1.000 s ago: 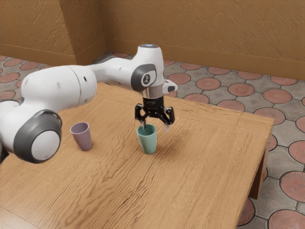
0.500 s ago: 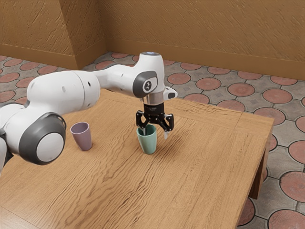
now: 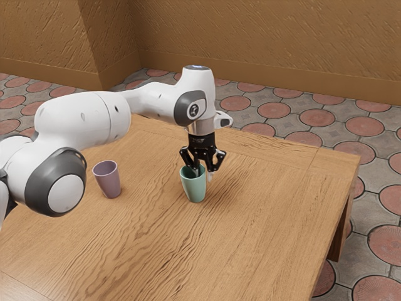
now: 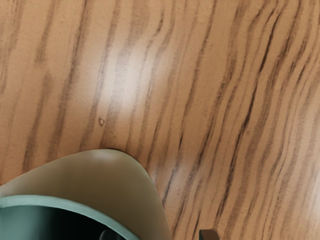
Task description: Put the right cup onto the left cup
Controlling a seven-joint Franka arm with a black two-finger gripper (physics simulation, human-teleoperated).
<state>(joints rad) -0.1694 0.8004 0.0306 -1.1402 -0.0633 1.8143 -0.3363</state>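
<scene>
The exterior view puts your gripper (image 3: pixel 203 174) low over the green cup (image 3: pixel 195 188), which stands upright on the counter (image 3: pixel 269 232) and is, as you should read it, the right cup. The mauve cup (image 3: pixel 108 180), the one to stack onto, stands upright toward the exterior view's left, well apart. The gripper is part open, one finger inside the green cup, the other (image 4: pixel 209 234) outside, with the wall between; you have no firm hold, as the wrist view shows room around that wall.

Your likely next step is to close on it. If the fingers meet the wall off-centre, the inner one could drag the cup or tip it; a shallow pinch near the rim (image 4: pixel 50 201) could let it swing or slip as you lift. A hold on one side leaves the cup's weight off to that side, so it may hang tilted and catch the mauve cup's rim, knocking it over.

The counter's edges lie away from both cups, and you have bare wood between them for the carry. Lift the base above the mauve rim before crossing.
</scene>
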